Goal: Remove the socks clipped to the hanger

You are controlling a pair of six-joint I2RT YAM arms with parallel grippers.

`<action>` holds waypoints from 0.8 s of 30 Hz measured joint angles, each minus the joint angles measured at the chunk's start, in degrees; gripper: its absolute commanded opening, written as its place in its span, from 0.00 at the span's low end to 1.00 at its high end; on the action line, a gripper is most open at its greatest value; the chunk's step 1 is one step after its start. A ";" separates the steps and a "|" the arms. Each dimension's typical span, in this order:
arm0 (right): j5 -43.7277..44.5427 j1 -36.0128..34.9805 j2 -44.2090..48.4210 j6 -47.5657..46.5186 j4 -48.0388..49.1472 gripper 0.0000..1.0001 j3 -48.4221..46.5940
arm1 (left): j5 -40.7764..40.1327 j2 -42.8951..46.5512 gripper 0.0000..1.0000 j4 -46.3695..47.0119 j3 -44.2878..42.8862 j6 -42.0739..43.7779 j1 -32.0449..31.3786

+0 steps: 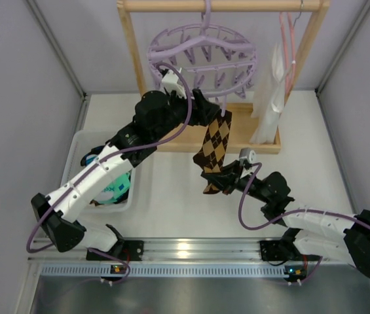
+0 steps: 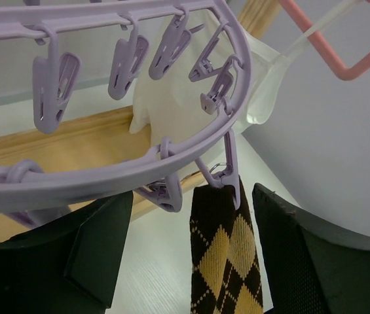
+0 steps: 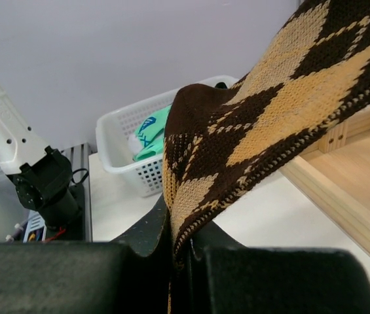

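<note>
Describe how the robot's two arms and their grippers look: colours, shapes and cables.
Both the left arm and the right arm have smooth white links between chunky black joints, with a lavender cable looping alongside each. The left gripper and right gripper are matte black with broad flat fingers, one showing a finely textured pad.

At the back of the table (image 1: 171, 209), the rack (image 1: 130, 65). On its top bar, the hanger (image 1: 202, 55), and just right of that a thin hanger (image 1: 288, 52) with a cloth (image 1: 271, 98) below. Clipped under the hanger's near right edge, one sock (image 1: 215, 145), slanting down and forward to the right gripper (image 1: 219, 185) near mid-table. Up at the clip now, the left gripper (image 1: 205, 110), a finger either side of the sock's top. Far left, a basket (image 1: 71, 163) with socks (image 1: 116, 190) in it.
</note>
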State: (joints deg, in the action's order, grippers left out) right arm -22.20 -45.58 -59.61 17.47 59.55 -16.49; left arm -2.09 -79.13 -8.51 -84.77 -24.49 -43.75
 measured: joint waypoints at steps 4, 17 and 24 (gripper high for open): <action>0.00 -0.02 0.00 -0.33 -0.61 0.00 0.00 | 2.43 -1.07 0.69 1.49 0.02 -1.20 0.22; 0.04 -0.02 0.00 -0.83 -1.03 0.00 0.00 | -1.90 2.45 0.66 2.84 3.78 -3.04 -0.61; 0.00 -0.02 0.44 -0.87 -1.33 0.00 0.00 | -2.21 2.27 0.66 2.93 3.76 -3.67 -0.66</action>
State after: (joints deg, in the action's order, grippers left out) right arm -22.20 -45.60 -59.18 16.60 58.22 -16.49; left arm -4.29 -76.86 -5.58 -81.01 -28.16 -44.40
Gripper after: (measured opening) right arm 0.034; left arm 0.666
